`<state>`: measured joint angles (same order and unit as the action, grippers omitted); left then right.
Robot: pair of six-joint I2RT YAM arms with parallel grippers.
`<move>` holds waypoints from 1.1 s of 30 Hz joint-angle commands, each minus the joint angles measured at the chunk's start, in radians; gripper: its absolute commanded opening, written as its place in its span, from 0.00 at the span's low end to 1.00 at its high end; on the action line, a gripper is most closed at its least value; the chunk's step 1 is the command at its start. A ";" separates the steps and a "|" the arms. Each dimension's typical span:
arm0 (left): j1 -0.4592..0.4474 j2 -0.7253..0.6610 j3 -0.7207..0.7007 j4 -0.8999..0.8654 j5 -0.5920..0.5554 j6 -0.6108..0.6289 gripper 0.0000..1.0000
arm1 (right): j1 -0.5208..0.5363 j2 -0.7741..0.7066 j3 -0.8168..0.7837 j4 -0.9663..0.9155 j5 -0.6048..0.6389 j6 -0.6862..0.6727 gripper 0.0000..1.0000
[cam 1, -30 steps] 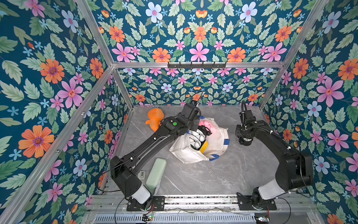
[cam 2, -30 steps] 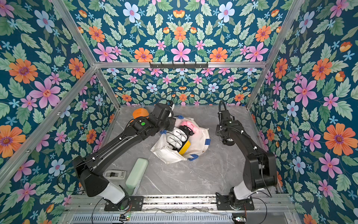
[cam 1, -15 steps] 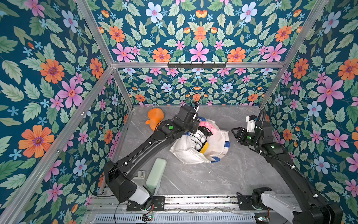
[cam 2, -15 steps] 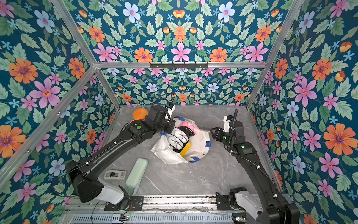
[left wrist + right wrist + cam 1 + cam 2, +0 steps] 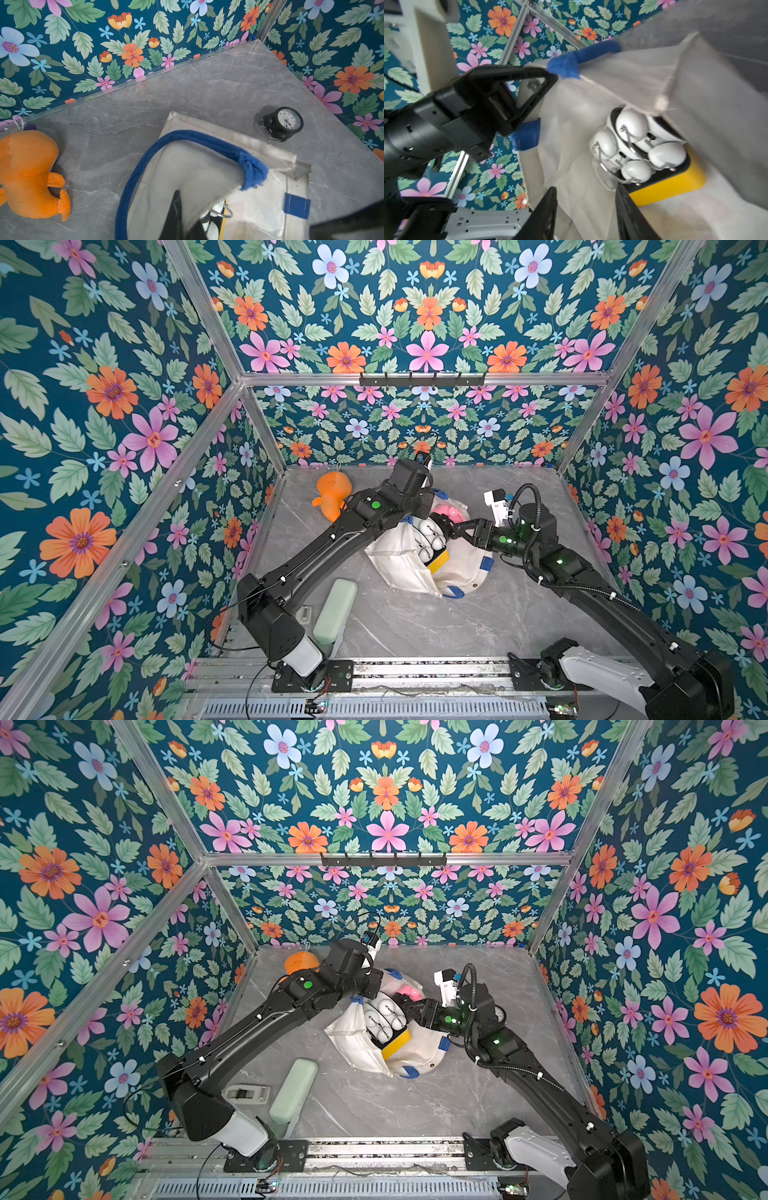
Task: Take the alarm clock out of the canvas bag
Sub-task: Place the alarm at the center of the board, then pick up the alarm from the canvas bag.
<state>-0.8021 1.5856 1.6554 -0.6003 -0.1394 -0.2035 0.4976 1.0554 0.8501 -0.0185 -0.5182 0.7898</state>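
The canvas bag (image 5: 395, 560) lies slumped on the table (image 5: 415, 626). The left gripper (image 5: 549, 76) is clamped tight on the bag's rim by the blue strap (image 5: 596, 49), holding the mouth open. The right gripper (image 5: 586, 209) sits at that mouth with its jaws partly apart and empty, and the white alarm clocks (image 5: 631, 128) lie inside the bag just ahead of its fingertips.
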 commanded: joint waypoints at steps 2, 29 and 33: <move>-0.001 -0.014 0.037 0.118 -0.059 -0.023 0.00 | 0.057 -0.042 -0.015 -0.061 0.097 0.096 0.47; 0.042 -0.054 -0.084 0.230 -0.260 -0.099 0.00 | 0.193 0.158 -0.032 -0.069 0.371 0.255 0.55; 0.096 -0.065 -0.123 0.245 -0.162 -0.124 0.00 | 0.215 0.245 0.033 -0.106 0.402 0.270 0.57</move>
<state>-0.7292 1.5360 1.5375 -0.4892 -0.3164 -0.2970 0.7048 1.2629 0.8474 -0.1093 -0.1673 1.0283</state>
